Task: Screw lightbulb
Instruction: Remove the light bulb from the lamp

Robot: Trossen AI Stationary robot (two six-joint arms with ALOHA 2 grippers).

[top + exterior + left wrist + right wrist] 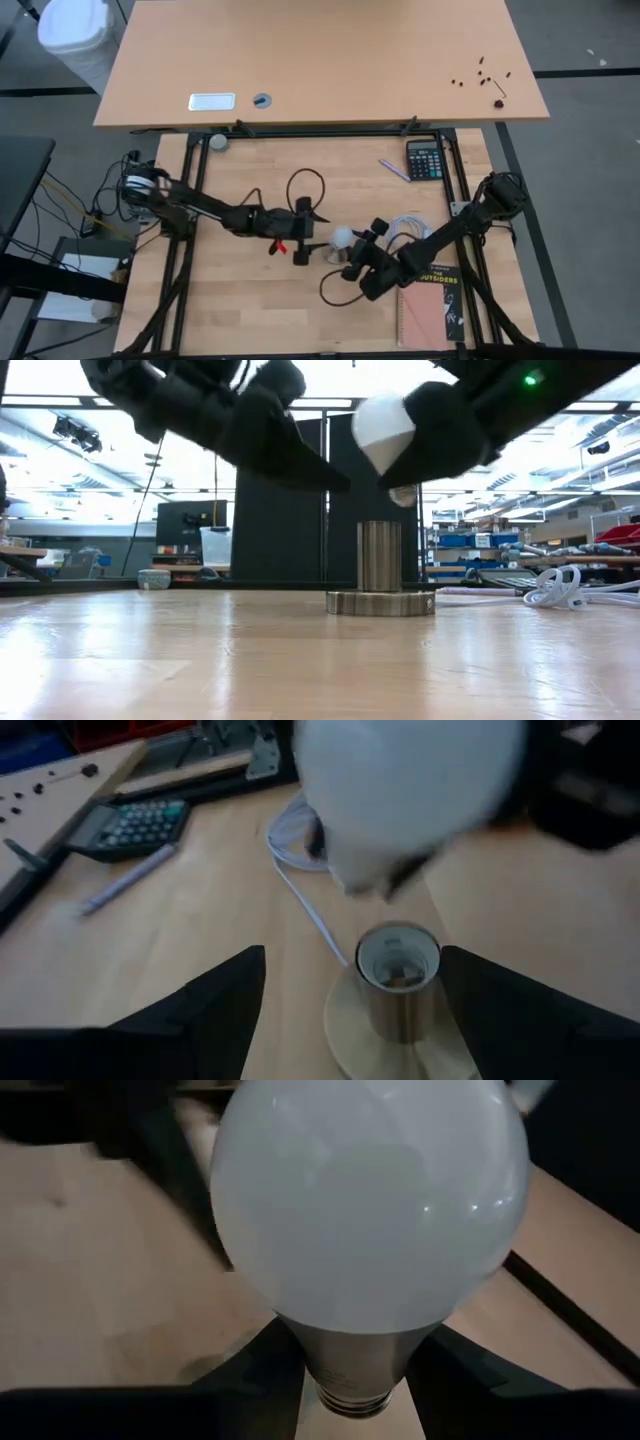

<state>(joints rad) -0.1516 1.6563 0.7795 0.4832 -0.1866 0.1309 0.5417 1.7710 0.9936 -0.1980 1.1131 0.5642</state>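
So the right tool (352, 252) has the lightbulb (343, 238) pinched at the neck, just above the grey screw base. You can see that best in the right wrist view, where the two fingers close in on the narrow part under the white globe (370, 1210). The bulb is up in the air, held off the table (250, 290), close above and slightly to one side of the socket (380, 575), not touching it.

The left tool (312, 232) sits just beside the socket with its fingers spread wide, holding nothing. Its wrist view looks down at a slant into the open socket (397, 975) between them.

Handling-wise: the bulb is going to be very light, smooth and kind of slippery, and I'd guess the shell is thin and fragile, so squeezing the globe hard is a bad idea. The neck is the right spot, since it's narrower, stiffer and closer to the thread. The socket looks like metal on a flat base with a white cord (405, 228), so it'll probably spin unless the left tool pins it down while the bulb turns.
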